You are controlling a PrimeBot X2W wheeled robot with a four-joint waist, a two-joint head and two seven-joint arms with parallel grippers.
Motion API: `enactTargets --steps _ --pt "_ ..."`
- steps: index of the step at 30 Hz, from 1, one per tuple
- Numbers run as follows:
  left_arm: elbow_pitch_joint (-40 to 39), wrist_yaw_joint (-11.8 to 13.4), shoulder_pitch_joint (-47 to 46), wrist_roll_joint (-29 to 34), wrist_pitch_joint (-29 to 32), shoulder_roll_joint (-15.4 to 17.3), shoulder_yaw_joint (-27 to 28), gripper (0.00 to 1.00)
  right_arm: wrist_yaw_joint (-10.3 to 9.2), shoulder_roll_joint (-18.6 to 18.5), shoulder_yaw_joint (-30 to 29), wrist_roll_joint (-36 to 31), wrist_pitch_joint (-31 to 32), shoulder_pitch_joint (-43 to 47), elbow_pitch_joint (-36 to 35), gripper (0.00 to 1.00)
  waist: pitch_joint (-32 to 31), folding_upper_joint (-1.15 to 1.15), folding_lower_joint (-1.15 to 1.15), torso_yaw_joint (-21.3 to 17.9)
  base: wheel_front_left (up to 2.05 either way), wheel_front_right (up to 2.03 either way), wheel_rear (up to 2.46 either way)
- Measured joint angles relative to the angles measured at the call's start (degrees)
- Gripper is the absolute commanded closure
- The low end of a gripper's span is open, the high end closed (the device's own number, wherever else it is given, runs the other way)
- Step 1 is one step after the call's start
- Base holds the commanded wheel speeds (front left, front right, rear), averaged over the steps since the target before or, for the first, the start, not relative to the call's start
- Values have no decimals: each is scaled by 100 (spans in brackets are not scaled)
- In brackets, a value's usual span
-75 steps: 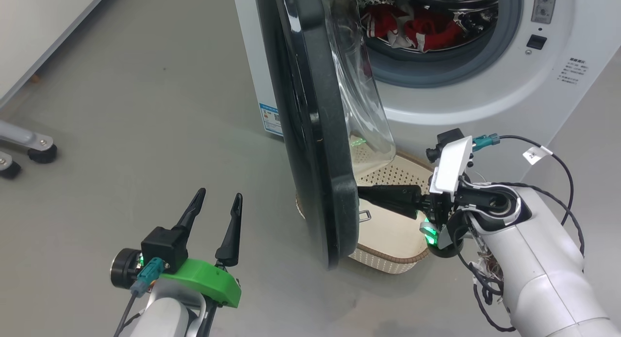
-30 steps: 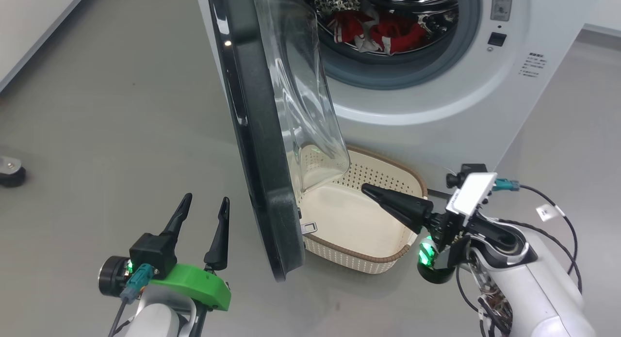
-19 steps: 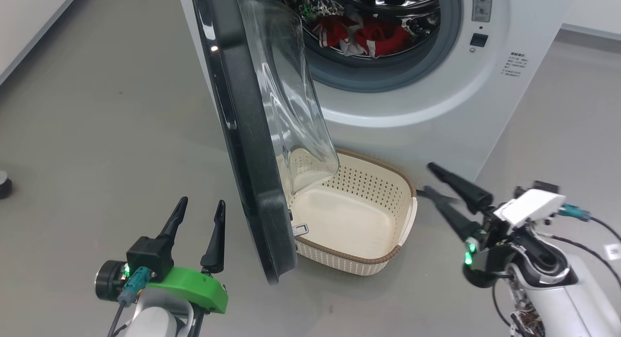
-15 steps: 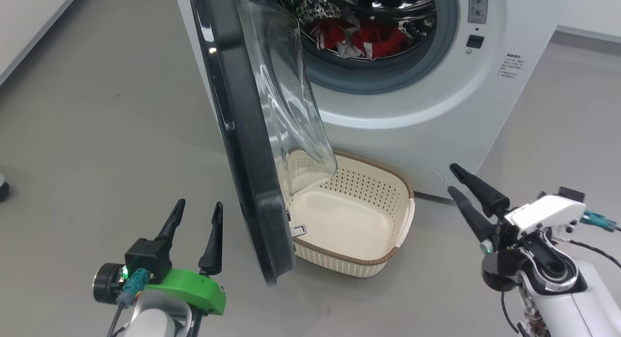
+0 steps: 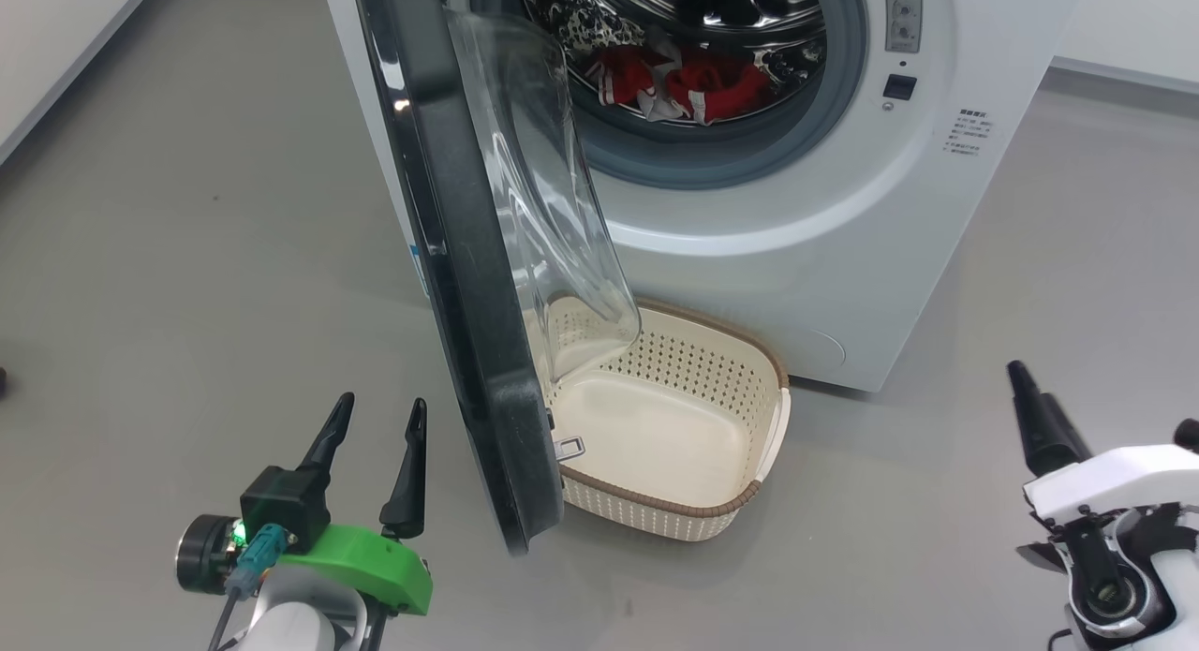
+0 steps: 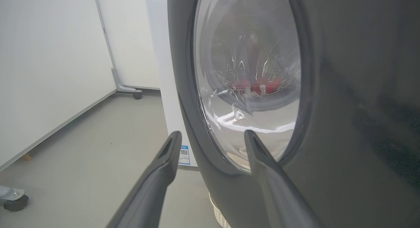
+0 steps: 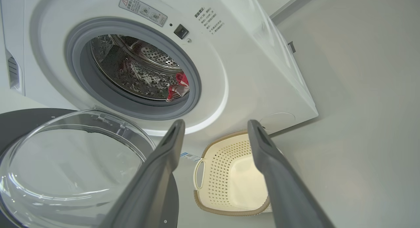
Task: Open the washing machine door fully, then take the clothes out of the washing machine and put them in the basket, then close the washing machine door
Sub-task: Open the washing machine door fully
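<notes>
The round, black-rimmed glass washing machine door (image 5: pixel 459 258) stands swung out, perhaps fully. The red clothes (image 5: pixel 712 80) lie in the steel drum (image 5: pixel 749 5), and the cream perforated plastic basket (image 5: pixel 693 365) is empty. The left pincer (image 5: pixel 381 403) and right pincer (image 7: pixel 215 124) gape, holding nothing.

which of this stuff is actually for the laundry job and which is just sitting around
For the job:
- washing machine
- door, partly open
- clothes, in the drum
- basket, empty

Just sitting around:
- wheeled stand leg
- caster
- wall
</notes>
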Motion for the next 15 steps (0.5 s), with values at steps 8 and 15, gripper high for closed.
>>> enactTargets --steps 8,15 --pt "31 0 12 27 0 0 58 0 -254 -434 103 -1477 -1140 66 -105 0 -47 0 0 -47 0 0 0" --pt "46 19 64 34 0 0 134 0 -712 -736 339 -2751 -1580 68 -325 0 -61 0 0 -73 0 0 0"
